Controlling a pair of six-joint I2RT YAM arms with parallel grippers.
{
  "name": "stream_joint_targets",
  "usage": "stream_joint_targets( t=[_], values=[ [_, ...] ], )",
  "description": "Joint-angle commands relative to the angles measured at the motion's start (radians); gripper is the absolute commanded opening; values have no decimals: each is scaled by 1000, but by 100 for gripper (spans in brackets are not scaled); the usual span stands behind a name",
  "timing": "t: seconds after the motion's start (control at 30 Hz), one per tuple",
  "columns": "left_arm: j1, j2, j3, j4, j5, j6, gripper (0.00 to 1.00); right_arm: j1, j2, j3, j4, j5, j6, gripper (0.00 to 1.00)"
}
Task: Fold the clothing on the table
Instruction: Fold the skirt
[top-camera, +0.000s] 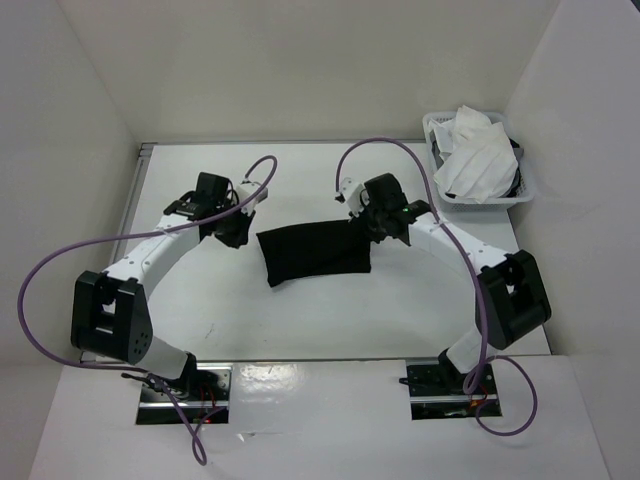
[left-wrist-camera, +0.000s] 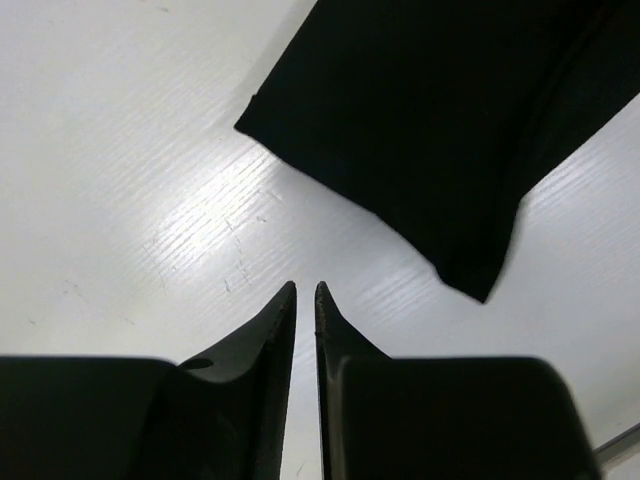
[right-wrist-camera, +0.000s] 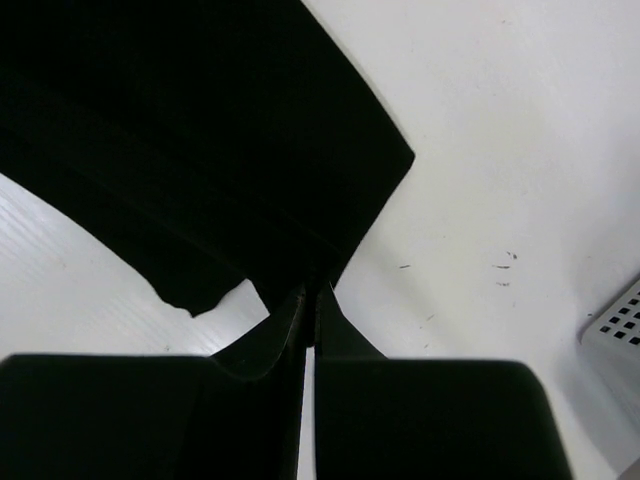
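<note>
The black clothing (top-camera: 315, 255) lies folded into a compact rectangle in the middle of the white table (top-camera: 300, 325). My left gripper (top-camera: 241, 235) hovers just off its left end. In the left wrist view the left gripper (left-wrist-camera: 306, 290) has its jaws a narrow slit apart, with bare table between them and the clothing (left-wrist-camera: 430, 120) lying apart ahead. My right gripper (top-camera: 372, 230) is at the clothing's upper right corner. The right wrist view shows this gripper (right-wrist-camera: 312, 290) pinched shut on the edge of the clothing (right-wrist-camera: 180, 130).
A small white plastic basket (top-camera: 482, 197) holding crumpled white cloth (top-camera: 475, 150) stands at the back right, and its corner (right-wrist-camera: 620, 330) shows in the right wrist view. White walls close in the table at the left, back and right.
</note>
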Motion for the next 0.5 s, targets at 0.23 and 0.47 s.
stream_joint_targets(
  t=[0.23,0.47],
  values=[
    [3,-103,-11,-54,37,84,19,75,9,-19,-154,-34,-86,3],
    [3,-145,-20,-73,8,93,19,149,18,-48,-304,-25,-122,31]
  ],
)
